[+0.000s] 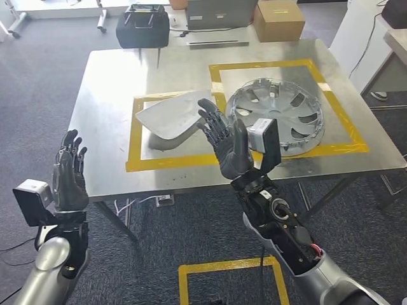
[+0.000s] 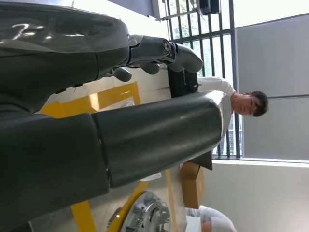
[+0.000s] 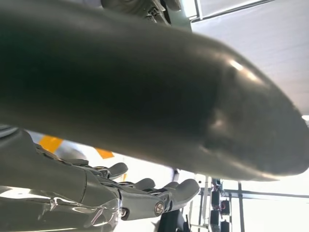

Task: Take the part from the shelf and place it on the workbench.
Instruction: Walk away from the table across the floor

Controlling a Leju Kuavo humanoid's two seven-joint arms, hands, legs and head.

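The flat white curved panel [image 1: 170,115] lies inside the steel workbench's [image 1: 105,108] left yellow-taped frame, just beyond the right hand [image 1: 229,143]; both it and the left hand [image 1: 68,173] are spread, holding nothing.

text: none legible | labels: none legible | numbers: none legible

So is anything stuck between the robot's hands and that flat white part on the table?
Nothing visible. The right hand hovers open beside the flat white part, which already lies inside a yellow-taped square on the workbench. The left hand is open, short of the bench edge. The hubcap sits in the next square, off to the side.
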